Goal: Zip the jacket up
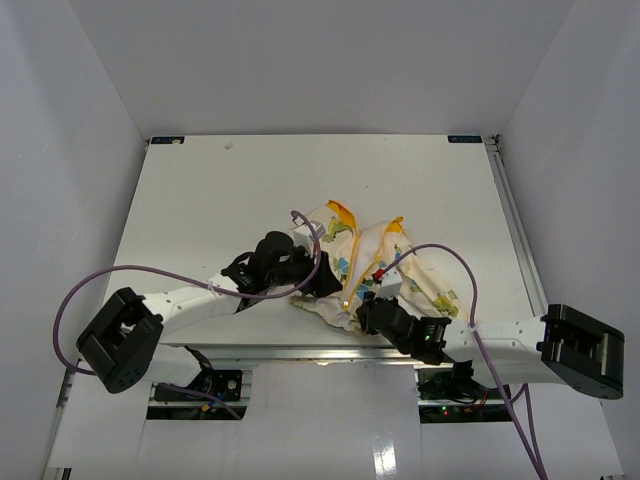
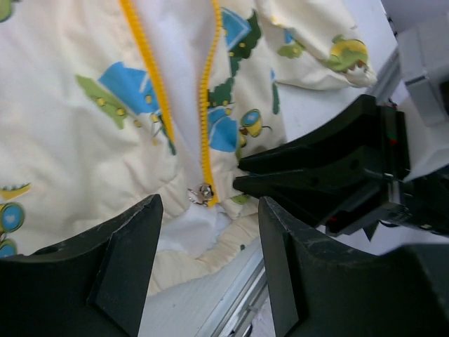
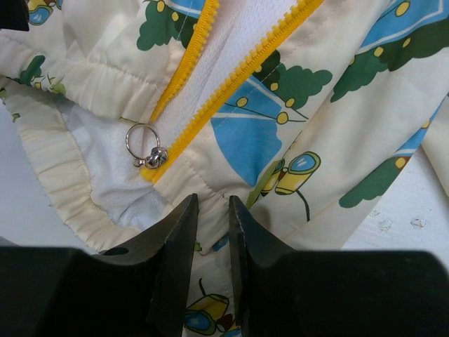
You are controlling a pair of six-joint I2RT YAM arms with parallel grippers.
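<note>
Top external view: left gripper [image 1: 316, 282] hangs partly open and empty over the hem of the jacket [image 1: 372, 250], which lies crumpled near the front edge of the table [image 1: 220, 190], unzipped, slider [image 3: 151, 158] at the bottom. Right gripper [image 1: 365, 312] is pinched nearly closed on the hem beside the zipper. Thin fabric could slip free or bunch, jamming the slider. White tabletop, plain white walls [image 1: 300, 60].

White table [image 1: 200, 200] — plain white walls [image 1: 60, 150] around.
</note>
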